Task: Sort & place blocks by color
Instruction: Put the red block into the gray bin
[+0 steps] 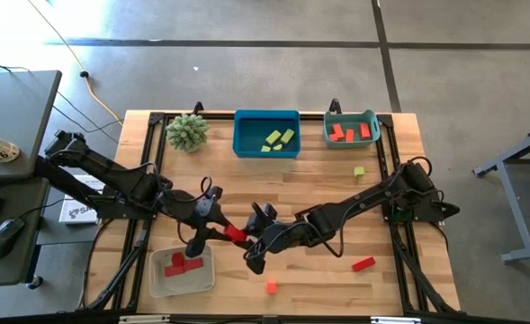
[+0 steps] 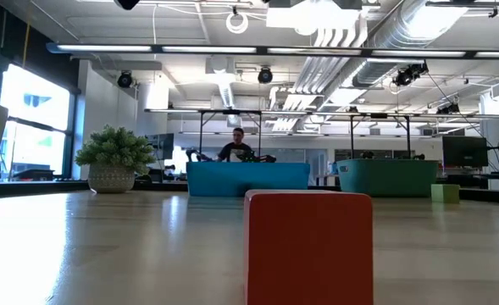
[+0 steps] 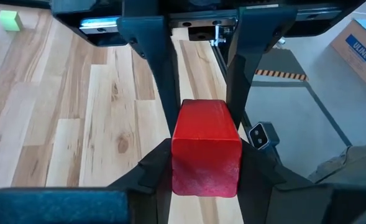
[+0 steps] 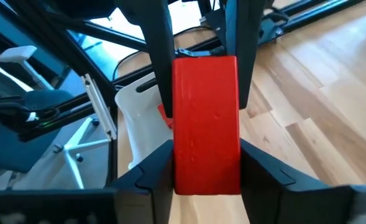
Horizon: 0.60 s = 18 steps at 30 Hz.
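A red block (image 1: 236, 235) hangs in the air over the table's near middle, between my two grippers. My left gripper (image 1: 222, 229) reaches in from the left and is shut on the block's left end (image 3: 205, 155). Facing it from the right, my right gripper (image 1: 249, 241) is letting go of the other end (image 4: 205, 162). Other blocks lie loose on the table: a yellow-green cube (image 1: 359, 172), a red bar (image 1: 363, 264) and an orange cube (image 1: 271, 287). The orange cube also fills the low view close up (image 2: 308, 246). My left gripper pinches the red block's two side faces (image 3: 178, 149) between its fingers, at the block's left end. The fingers come from the table's left, slanting a little downward, and lie along the block. The block is lifted clear of the table. My right gripper has its two fingers against the block's side faces (image 4: 181, 168) at the right end. They come from the table's right, slanting a little downward, along the block. My left gripper's fingers (image 4: 161, 68) sit on the same faces farther along.
A white tray (image 1: 199, 284) with red blocks sits at the near left. At the far edge stand a blue tray (image 1: 243, 135) with yellow-green blocks, a teal tray (image 1: 328, 131) with red and orange blocks, and a spiky green plant (image 1: 187, 131).
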Motion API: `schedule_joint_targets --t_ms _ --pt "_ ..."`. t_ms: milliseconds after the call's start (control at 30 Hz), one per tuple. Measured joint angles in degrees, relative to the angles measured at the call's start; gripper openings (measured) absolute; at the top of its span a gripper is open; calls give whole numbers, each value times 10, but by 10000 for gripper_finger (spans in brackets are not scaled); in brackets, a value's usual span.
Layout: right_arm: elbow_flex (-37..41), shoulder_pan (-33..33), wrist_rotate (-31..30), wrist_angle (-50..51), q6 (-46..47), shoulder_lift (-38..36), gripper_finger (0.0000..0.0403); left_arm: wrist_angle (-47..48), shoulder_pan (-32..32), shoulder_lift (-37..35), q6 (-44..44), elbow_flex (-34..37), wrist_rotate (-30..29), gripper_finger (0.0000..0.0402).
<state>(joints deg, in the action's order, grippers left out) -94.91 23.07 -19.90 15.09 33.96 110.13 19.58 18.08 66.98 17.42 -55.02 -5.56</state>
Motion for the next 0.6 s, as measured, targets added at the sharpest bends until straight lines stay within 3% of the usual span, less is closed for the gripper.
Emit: schedule_joint_targets --t_ms 233,600 --pt "1 0 14 1 12 0 173 4 6 0 4 0 0 107" --pt "1 1 15 1 22 0 178 35 35 0 19 0 -9 107"
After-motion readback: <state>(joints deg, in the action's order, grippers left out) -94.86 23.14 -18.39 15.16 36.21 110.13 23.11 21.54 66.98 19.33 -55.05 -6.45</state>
